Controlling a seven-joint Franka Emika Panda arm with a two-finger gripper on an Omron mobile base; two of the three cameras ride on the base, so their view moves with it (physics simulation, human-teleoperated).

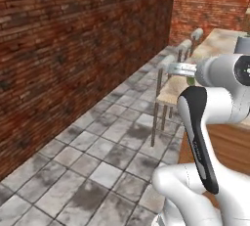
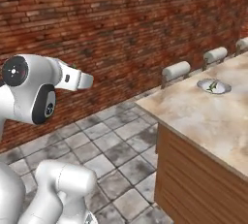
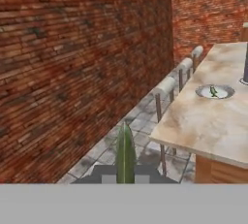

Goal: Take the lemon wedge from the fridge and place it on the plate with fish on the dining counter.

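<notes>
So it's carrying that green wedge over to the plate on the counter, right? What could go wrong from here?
The lemon wedge sits pinched upright in the gripper by a thin grip, so it could slip on the way. The plate with fish is small and lies well in on the dining counter, so the drop might miss. Stools line that edge and could block the approach.

fish pieces on the plate with fish point(image 3: 215, 92) too small to make out

Open air over the near end of the dining counter point(image 3: 203, 121); slab bare up to the plate with fish point(image 3: 214, 92). Stools point(image 3: 167, 86) line its brick-wall point(image 3: 72, 63) edge. A dark upright object point(image 3: 246, 63) stands just beyond the plate.
</notes>
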